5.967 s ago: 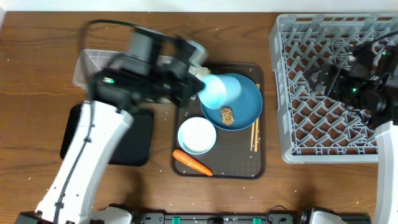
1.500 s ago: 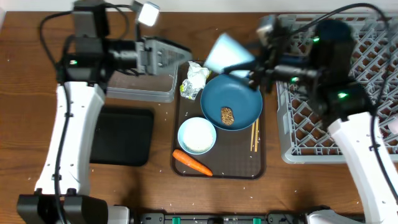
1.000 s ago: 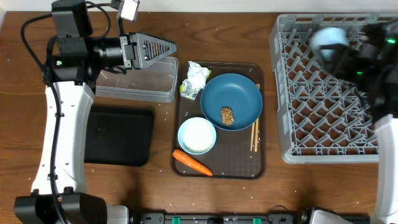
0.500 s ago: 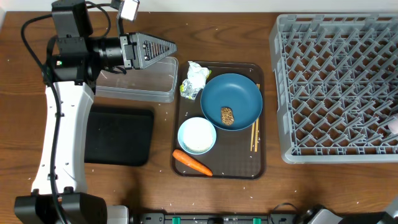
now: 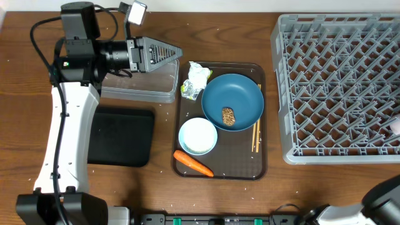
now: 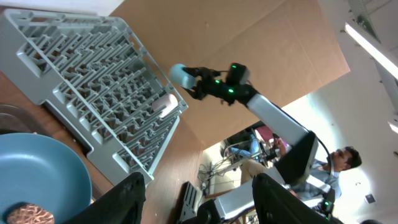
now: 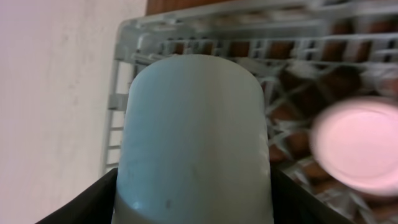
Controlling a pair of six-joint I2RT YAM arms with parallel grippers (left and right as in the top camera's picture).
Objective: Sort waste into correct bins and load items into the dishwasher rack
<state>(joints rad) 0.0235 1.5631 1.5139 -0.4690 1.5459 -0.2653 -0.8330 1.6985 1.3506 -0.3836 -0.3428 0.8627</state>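
My right gripper (image 7: 194, 208) is shut on the pale blue cup (image 7: 193, 137), held beyond the grey dishwasher rack (image 5: 337, 87); the left wrist view shows this cup (image 6: 182, 75) in the air past the rack's far corner. A pink cup (image 7: 357, 146) lies in the rack (image 7: 249, 37) at its right edge (image 5: 395, 125). My left gripper (image 5: 167, 52) hovers open and empty over the clear tub (image 5: 137, 87). On the brown tray (image 5: 262, 164) sit the blue plate (image 5: 240, 94) with a brown lump (image 5: 228, 116), a white bowl (image 5: 198, 135), a carrot (image 5: 193, 163), chopsticks (image 5: 255, 135) and a crumpled wrapper (image 5: 196, 80).
A black tray (image 5: 122, 136) lies on the wooden table left of the brown tray, below the clear tub. White grains are scattered over the table. The rack fills the right side. A person (image 6: 339, 168) sits beyond the table in the left wrist view.
My right arm carried the blue cup from above the rack out past its right side, leaving the overhead view. My left gripper shifted slightly to the right.
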